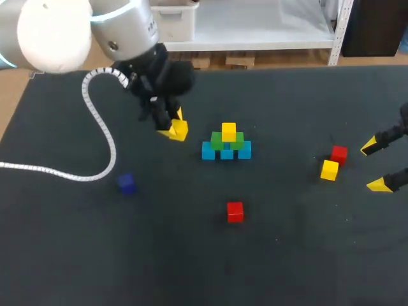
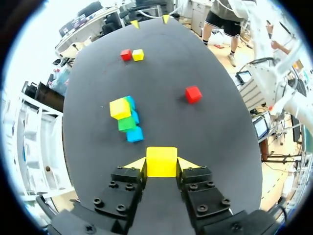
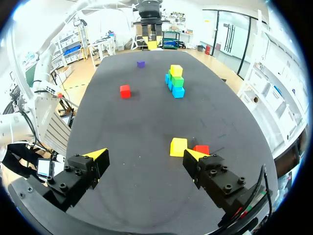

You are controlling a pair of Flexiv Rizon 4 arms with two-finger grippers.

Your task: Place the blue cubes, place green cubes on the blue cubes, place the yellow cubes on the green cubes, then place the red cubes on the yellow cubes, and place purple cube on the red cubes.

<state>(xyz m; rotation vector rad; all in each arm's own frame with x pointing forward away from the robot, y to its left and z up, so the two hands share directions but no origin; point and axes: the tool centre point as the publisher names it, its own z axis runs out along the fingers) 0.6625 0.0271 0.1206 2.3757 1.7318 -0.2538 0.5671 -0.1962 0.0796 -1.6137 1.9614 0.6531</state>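
Observation:
My left gripper (image 1: pixel 172 127) (image 2: pixel 162 164) is shut on a yellow cube (image 1: pixel 178 129) (image 2: pixel 161 161), left of the stack. The stack (image 1: pixel 227 144) (image 2: pixel 126 120) (image 3: pixel 175 81) has blue cubes (image 1: pixel 208 151) at the bottom, green cubes (image 1: pixel 217 140) above them and one yellow cube (image 1: pixel 229 131) on top. A red cube (image 1: pixel 235 211) (image 2: pixel 193 94) (image 3: pixel 125 91) lies in front of the stack. Another yellow cube (image 1: pixel 329 169) (image 3: pixel 178 146) and a red cube (image 1: pixel 339 153) (image 3: pixel 201 149) lie side by side near my right gripper (image 1: pixel 376 166) (image 3: pixel 144 157), which stands open and empty. A purple cube (image 1: pixel 126 183) (image 3: pixel 141 63) sits at the left.
A white coiled cable (image 1: pixel 95 121) from the left arm trails over the left part of the black table (image 1: pixel 287 255).

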